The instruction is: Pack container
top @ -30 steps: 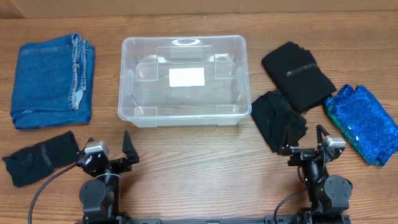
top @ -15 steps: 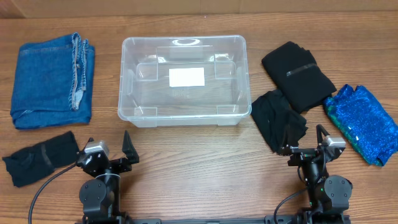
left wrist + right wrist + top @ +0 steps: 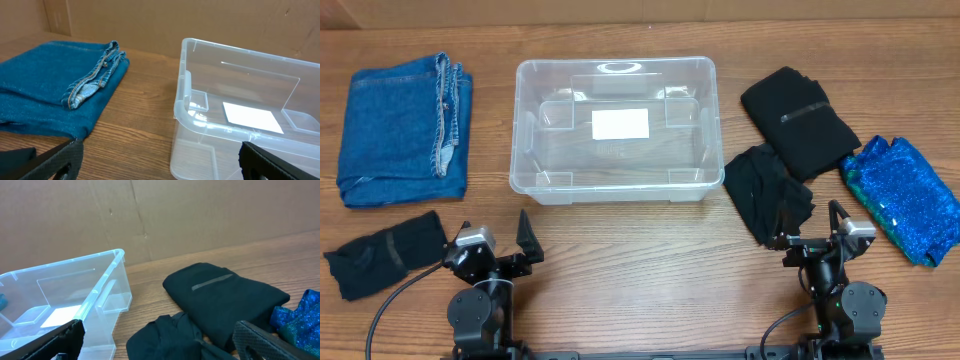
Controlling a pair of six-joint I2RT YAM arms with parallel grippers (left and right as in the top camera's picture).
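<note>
The clear container [image 3: 620,160] sits in the upper middle of the overhead view, and nothing lies in it, so packing looks to be at its very start. The left pincer [image 3: 495,232] and right pincer [image 3: 810,228] sit at the lower edge, both spread wide and holding nothing. Folded jeans [image 3: 405,125] lie at upper left of the tabletop [image 3: 640,260], with a small black cloth [image 3: 385,252] below them. A crumpled black cloth [image 3: 767,190], a folded black garment [image 3: 798,118] and a shiny blue cloth [image 3: 905,195] lie at right. The next move probably calls for reaching to the nearest cloth and pinching through its folds.
</note>
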